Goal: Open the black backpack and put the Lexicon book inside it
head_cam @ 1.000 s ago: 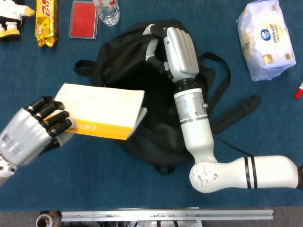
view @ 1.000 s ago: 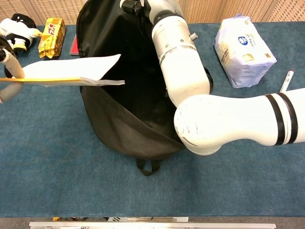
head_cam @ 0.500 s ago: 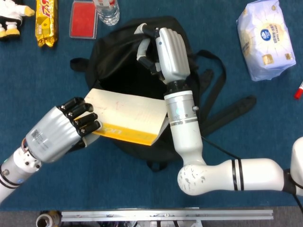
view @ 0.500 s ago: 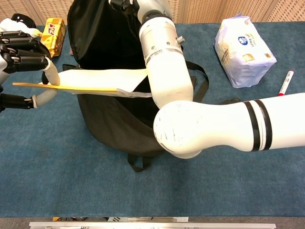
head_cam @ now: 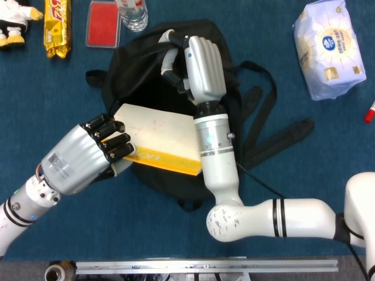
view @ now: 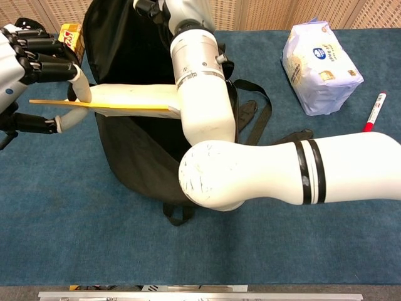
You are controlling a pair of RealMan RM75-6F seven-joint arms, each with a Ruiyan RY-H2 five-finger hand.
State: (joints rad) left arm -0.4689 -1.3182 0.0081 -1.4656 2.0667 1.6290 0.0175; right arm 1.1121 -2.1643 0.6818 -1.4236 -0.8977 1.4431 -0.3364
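The black backpack (head_cam: pixel 140 70) lies on the blue table with its mouth held open. My right hand (head_cam: pixel 199 64) grips the upper rim of the opening, fingers curled over the fabric. My left hand (head_cam: pixel 88 155) holds the Lexicon book (head_cam: pixel 161 137), white-covered with a yellow spine, by its left end. The book lies flat across the opening, and its right end is hidden behind my right forearm (head_cam: pixel 214 152). In the chest view the book (view: pixel 125 100) is level over the backpack (view: pixel 131 157), and the left hand (view: pixel 34 66) pinches it at far left.
A tissue pack (head_cam: pixel 328 50) and a red marker (head_cam: pixel 370 111) lie at the right. Along the back left are a water bottle (head_cam: pixel 133 13), a red case (head_cam: pixel 104 23), a yellow snack pack (head_cam: pixel 57 26) and a plush toy (head_cam: pixel 13 20). Backpack straps (head_cam: pixel 275 137) trail right.
My left hand has carried the book to the right, from beside the backpack to across its open mouth. My right hand and the rim it holds have shifted a little left.
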